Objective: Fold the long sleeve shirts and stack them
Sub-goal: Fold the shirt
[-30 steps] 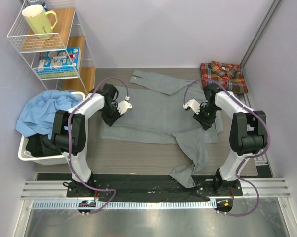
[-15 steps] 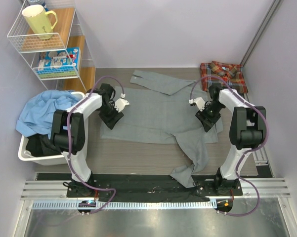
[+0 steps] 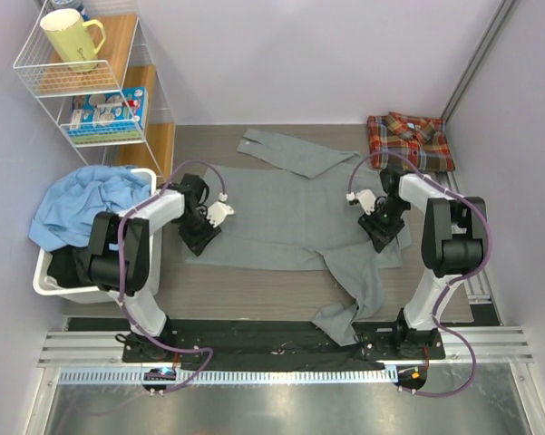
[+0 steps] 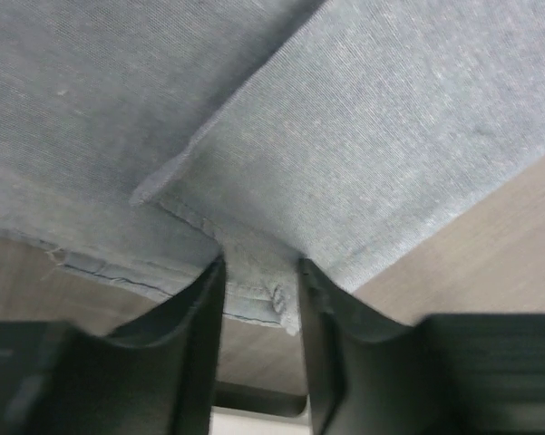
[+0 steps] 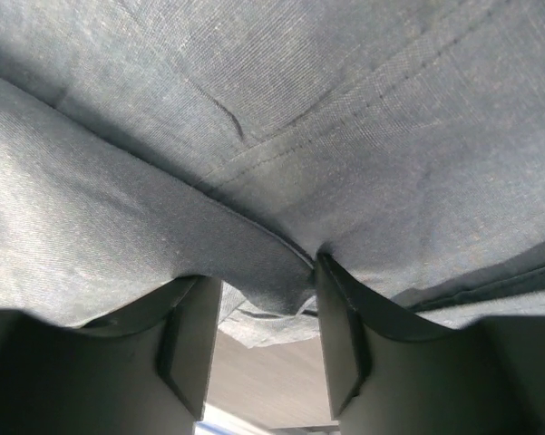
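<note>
The grey long sleeve shirt (image 3: 290, 213) lies spread flat on the table, one sleeve at the back and one trailing toward the near edge. My left gripper (image 3: 202, 237) is at its left near corner. In the left wrist view its jaws (image 4: 260, 272) stand apart, with the hem corner (image 4: 254, 299) between them. My right gripper (image 3: 378, 231) is at the shirt's right side. Its jaws (image 5: 267, 281) stand apart around a fold of grey cloth (image 5: 263, 272). The plaid shirt (image 3: 410, 139) lies folded at the back right corner.
A white bin (image 3: 50, 272) holding blue cloth (image 3: 82, 204) stands at the left. A wire rack (image 3: 91, 82) with a yellow mug (image 3: 71, 38) stands behind it. A black strip and metal rail run along the near edge.
Both grippers have moved toward the near edge and lower, onto the shirt's side edges. The shirt has hardly shifted.
</note>
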Motion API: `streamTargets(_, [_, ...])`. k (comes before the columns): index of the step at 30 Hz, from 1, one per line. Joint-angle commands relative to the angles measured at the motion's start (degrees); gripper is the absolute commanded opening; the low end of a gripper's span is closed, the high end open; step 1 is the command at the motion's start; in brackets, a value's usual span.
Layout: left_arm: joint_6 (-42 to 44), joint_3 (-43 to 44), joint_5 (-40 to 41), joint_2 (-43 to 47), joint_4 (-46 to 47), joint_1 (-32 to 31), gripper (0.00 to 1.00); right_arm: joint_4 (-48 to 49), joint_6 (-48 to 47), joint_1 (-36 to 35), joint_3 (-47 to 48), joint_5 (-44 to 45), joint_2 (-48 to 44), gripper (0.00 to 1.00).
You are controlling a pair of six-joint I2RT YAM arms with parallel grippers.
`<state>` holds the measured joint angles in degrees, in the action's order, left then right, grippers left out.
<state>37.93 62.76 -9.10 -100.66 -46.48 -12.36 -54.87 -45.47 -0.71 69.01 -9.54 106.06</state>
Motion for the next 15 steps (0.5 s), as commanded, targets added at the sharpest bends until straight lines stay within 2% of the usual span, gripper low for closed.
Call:
streamTargets(1, [-1.4, -2.2, -3.0, 3.7, -2.2, 0.0, 0.44, -2.2, 3.4, -0.1, -1.3, -1.9, -2.3, 0.55])
streamTargets(2, [-2.8, -1.5, -3.9, 4.6, -2.6, 0.0, 0.51, -4.5, 4.0, -0.1, 0.3, -2.4, -3.9, 0.57])
streamTargets(4, [-4.1, -0.1, -8.6, 8.1, -3.6, 0.1, 0.56, -7.1, 4.5, 1.8, 4.9, -5.7, -6.6, 0.67])
streamTargets(5, [-5.0, 0.9, -10.8, 9.7, -3.9, 0.1, 0.64, -9.3, 4.1, 2.3, 5.9, -6.7, -9.9, 0.7])
streamTargets(7, [-5.2, 1.6, -17.5, 14.0, -4.4, 0.0, 0.72, -11.9, 0.7, 2.3, 6.6, -8.8, -13.8, 0.75])
streamTargets(8, [-5.2, 2.4, -19.7, 15.1, -4.9, -0.2, 0.81, -12.6, -0.7, 2.3, 6.3, -11.0, -15.6, 0.75])
streamTargets(10, [-5.1, 3.0, -23.3, 17.4, -5.3, -2.3, 0.84, -15.9, -7.4, 1.1, 5.5, -13.8, -20.4, 0.76])
streamTargets(12, [-4.6, 3.4, -23.7, 19.6, -5.5, -4.6, 0.84, -19.4, -11.7, -1.1, 2.3, -17.5, -26.4, 0.75])
streamTargets(14, [-4.9, 3.1, -24.6, 20.9, -4.7, -6.2, 0.84, -17.2, -17.9, -4.5, -1.8, -19.5, -31.9, 0.77])
streamTargets(15, [-5.4, 2.7, -24.8, 20.9, -4.2, -6.3, 0.84, -15.3, -19.3, -5.6, -6.8, -20.8, -34.5, 0.79])
